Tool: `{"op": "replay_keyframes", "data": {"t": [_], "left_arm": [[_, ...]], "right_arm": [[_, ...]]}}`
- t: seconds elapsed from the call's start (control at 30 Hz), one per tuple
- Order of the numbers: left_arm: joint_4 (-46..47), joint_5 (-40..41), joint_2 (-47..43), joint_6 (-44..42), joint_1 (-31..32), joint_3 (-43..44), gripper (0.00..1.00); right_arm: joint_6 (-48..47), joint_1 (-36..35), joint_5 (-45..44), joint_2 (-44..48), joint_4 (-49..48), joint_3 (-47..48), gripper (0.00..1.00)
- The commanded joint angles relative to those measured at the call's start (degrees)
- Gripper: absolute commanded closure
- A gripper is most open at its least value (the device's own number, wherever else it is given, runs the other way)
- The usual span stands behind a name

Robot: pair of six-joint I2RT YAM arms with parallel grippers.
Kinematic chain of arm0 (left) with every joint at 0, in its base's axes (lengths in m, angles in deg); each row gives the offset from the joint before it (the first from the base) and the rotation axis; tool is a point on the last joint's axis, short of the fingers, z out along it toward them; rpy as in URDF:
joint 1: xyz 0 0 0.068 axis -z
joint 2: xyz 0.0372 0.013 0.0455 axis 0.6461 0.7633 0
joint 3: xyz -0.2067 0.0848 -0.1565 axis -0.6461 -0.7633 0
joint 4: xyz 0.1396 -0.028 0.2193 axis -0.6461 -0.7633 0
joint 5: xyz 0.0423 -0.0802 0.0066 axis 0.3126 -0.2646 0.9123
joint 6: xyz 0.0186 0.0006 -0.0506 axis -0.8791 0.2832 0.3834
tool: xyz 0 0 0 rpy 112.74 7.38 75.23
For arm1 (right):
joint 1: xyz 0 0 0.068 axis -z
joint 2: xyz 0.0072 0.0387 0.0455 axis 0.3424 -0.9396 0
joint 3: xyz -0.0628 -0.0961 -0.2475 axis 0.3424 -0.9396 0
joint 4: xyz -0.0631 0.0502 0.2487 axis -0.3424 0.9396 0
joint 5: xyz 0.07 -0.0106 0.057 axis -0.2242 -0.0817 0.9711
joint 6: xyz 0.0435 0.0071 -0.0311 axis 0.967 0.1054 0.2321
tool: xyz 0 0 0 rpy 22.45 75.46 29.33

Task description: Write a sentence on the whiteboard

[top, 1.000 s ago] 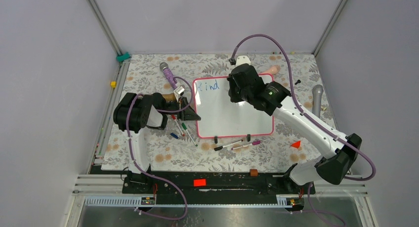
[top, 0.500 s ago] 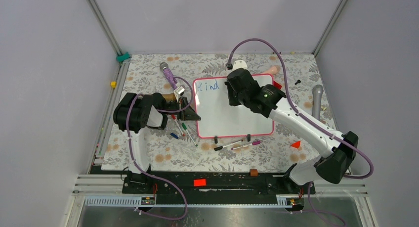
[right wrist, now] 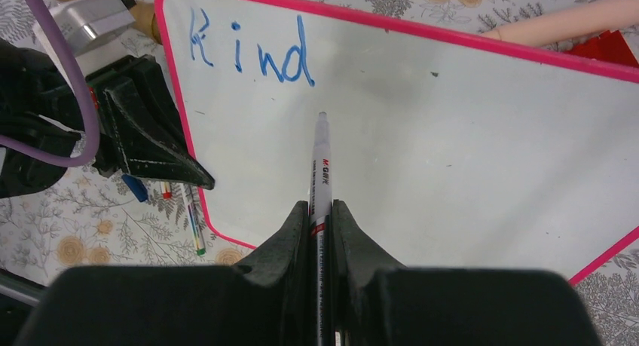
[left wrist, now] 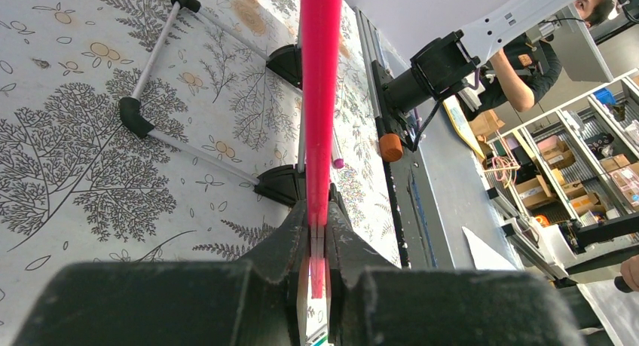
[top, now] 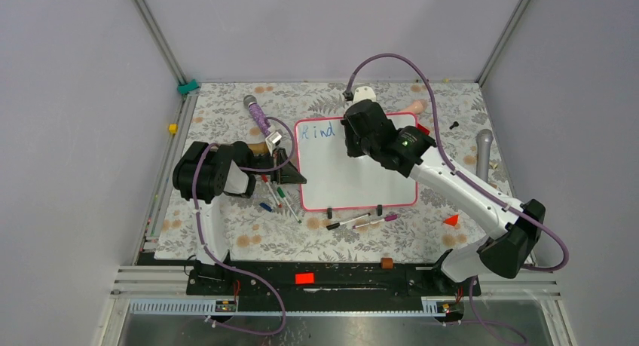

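Whiteboard [top: 354,176], glossy white w/ rounded corners & thin pink rim, stands propped up mid floral-print tabletop [top: 226,233]. L gripper [left wrist: 317,229] pinched on rim at board's left edge. R gripper [right wrist: 322,214] clamps slim white marker [right wrist: 321,161], tip just below blue "kind" [right wrist: 252,52] near board's far-left corner.
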Motion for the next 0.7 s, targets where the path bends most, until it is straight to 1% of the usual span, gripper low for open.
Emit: {"op": "replay_keyframes", "data": {"t": [0.0,0.1,0.17,0.2,0.47,0.57,0.67], "left_arm": [[0.0,-3.7,-1.8,-2.0,1.1,-1.8,1.00],[0.0,-3.9,-2.8,-2.0,1.5,-2.1,1.00],[0.0,-4.3,-3.1,-1.9,1.9,-2.0,0.92],[0.1,-4.4,-3.4,-2.0,2.0,-2.0,0.91],[0.0,-4.1,-3.0,-2.1,2.1,-2.3,0.89],[0.1,-4.1,-2.9,-1.9,2.1,-2.1,0.82],[0.1,-4.0,-2.8,-1.9,2.0,-2.1,0.81]], "right_arm": [[-1.0,-0.7,-1.4,-0.9,-2.3,4.1,1.00],[-1.1,-0.7,-1.2,-1.3,-2.3,4.3,1.00],[-1.1,-0.7,-0.9,-1.5,-2.3,4.3,1.00],[-1.0,-0.7,-0.7,-1.6,-2.3,4.3,1.00],[-1.5,-0.7,-1.4,-3.3,-2.3,5.9,1.00],[-1.8,-0.7,-2.0,-3.6,-2.3,6.3,1.00],[-2.1,-0.8,-2.3,-3.7,-2.3,6.5,1.00]]}}
